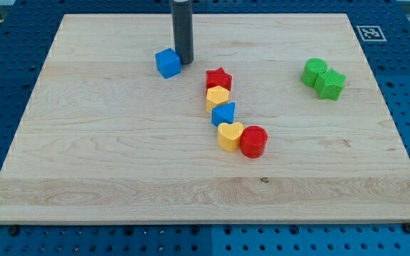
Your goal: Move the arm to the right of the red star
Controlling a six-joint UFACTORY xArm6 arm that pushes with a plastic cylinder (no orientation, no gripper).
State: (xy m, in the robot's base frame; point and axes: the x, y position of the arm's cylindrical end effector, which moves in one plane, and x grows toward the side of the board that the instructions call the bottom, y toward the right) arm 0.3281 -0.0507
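The red star [218,78] lies a little above the board's middle, at the top of a chain of blocks. My tip [184,61] rests on the board up and to the left of the star, a short gap away, right beside a blue cube [168,62] on the tip's left. Below the star sit a yellow hexagon-like block [218,97], a blue block [223,114], a yellow heart [229,136] and a red cylinder [253,141], each touching its neighbour.
Two green blocks [323,78] sit together at the view's right. The wooden board [105,163] lies on a blue perforated table. A square marker [370,33] is at the board's top right corner.
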